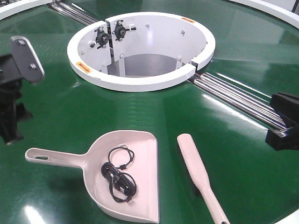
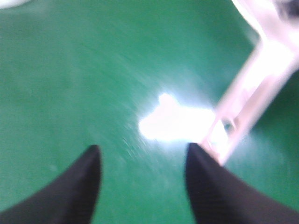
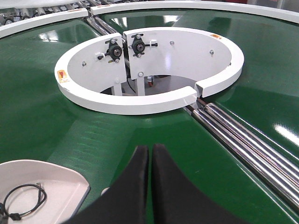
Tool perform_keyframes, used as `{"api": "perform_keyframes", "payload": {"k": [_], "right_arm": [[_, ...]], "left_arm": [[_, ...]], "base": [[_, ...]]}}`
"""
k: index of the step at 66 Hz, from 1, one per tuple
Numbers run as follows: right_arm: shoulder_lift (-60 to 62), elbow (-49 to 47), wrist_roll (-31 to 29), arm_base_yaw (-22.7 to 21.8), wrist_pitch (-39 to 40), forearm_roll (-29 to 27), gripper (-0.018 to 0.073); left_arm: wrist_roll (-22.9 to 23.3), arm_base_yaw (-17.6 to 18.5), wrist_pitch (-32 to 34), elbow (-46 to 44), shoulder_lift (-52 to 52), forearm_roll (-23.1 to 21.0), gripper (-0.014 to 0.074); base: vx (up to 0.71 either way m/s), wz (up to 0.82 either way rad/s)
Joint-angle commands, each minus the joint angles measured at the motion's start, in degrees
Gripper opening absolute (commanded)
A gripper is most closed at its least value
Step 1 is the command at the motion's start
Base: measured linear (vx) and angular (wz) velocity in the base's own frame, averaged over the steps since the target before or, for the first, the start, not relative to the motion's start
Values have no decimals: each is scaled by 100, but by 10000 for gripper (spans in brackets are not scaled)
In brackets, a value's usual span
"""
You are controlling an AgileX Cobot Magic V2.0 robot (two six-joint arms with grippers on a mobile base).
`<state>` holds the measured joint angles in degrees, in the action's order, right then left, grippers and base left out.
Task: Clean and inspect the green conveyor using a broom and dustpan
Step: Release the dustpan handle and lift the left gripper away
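Right now neither tool is picked up: the dustpan point(image 1: 126, 175), with a black cable in its scoop, and the broom point(image 1: 198, 175) lie side by side on the green conveyor point(image 1: 233, 154). Next seems to be a grasp. Left claw point(image 2: 142, 161) gapes empty beside the dustpan's handle; right claw point(image 3: 150, 161) is pinched closed, holding nothing.

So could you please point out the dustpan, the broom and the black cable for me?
dustpan point(image 1: 140, 154): front view, bare floor of the scoop.
broom point(image 1: 195, 161): front view, back of the brush head.
black cable point(image 1: 119, 176): front view, coil lying inside the dustpan.
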<state>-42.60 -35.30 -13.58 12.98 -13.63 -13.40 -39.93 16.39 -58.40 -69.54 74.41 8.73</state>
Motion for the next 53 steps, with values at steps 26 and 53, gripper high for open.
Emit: {"api": "perform_keyframes", "payload": {"k": [26, 53], "right_arm": [[954, 638, -327, 9, 722, 9, -6], [1327, 1440, -322, 9, 877, 2, -6]], "left_arm": [[1500, 41, 2581, 1227, -2093, -1982, -24], [1500, 41, 4267, 3849, -4382, -2929, -23]], "base": [[0, 0], [0, 0]]}}
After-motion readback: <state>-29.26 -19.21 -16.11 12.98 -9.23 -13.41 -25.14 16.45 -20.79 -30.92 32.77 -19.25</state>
